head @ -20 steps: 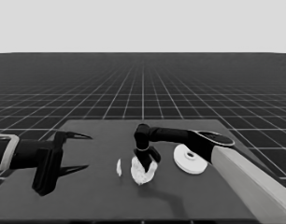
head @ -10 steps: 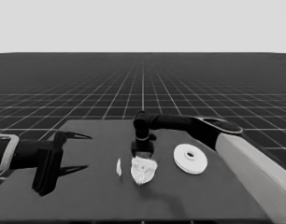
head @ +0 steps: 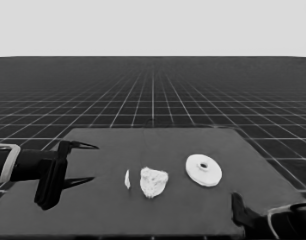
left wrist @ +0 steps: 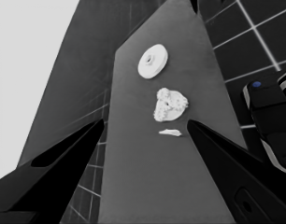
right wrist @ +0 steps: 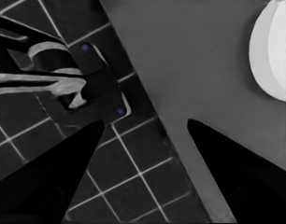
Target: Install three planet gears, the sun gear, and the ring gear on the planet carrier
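The right pincer (right wrist: 142, 128) was parked at the tabletop's (head: 103, 210) near right corner, fingers spread and holding nothing. The left pincer (head: 85, 162) waited over the left end, likewise spread and empty. Mid-table sat the smaller round part (head: 153, 181) with toothed gears (left wrist: 170, 103) clustered on it; how many I could not tell. A thin white piece (head: 127, 179) stood just beside it. The larger round part (head: 203, 170), a thick stepped disc with a small centre hole, lay apart to the right. It looked rigid, smooth and light; gripping its raised centre hub seemed safest.
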{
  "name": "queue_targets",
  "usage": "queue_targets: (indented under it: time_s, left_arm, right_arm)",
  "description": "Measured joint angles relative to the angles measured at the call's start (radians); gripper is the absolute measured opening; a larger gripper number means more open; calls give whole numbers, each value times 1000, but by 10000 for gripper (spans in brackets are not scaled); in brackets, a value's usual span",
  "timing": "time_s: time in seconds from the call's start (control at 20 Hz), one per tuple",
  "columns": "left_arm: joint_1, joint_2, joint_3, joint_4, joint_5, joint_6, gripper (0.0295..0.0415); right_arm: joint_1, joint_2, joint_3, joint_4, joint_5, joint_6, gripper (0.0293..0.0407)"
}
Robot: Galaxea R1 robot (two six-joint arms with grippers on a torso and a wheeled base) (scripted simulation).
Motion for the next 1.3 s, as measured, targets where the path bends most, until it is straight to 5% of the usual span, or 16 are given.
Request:
queue_targets:
  time_s: [0.1, 0.15, 0.2, 0.35, 0.6, 0.75, 1.1, 1.15, 1.3]
  left_arm:
    - [0, 0, 0, 0, 0, 0, 385]
    - [0, 0, 0, 0, 0, 0, 385]
    - [0, 0, 0, 0, 0, 0, 385]
    - [0, 0, 0, 0, 0, 0, 385]
    - [0, 0, 0, 0, 0, 0, 385]
    - [0, 0, 0, 0, 0, 0, 385]
    - [0, 0, 0, 0, 0, 0, 385]
    - [0, 0, 0, 0, 0, 0, 385]
    - [0, 0, 0, 0, 0, 0, 385]
  right_arm:
    - [-3, -15, 13, -5, 4, -11, 385]
    - [325, 203, -261, 428, -158, 335, 396]
    - [433, 376, -587, 543, -212, 447, 393]
    - [436, 619, -1097, 598, -291, 488, 385]
    - [431, 702, -1272, 607, -311, 469, 385]
    - [283, 745, -1366, 509, -204, 435, 385]
    - [250, 765, -1408, 490, -174, 418, 385]
    - [249, 765, -1409, 489, -174, 418, 349]
    - [249, 765, -1409, 489, -174, 418, 348]
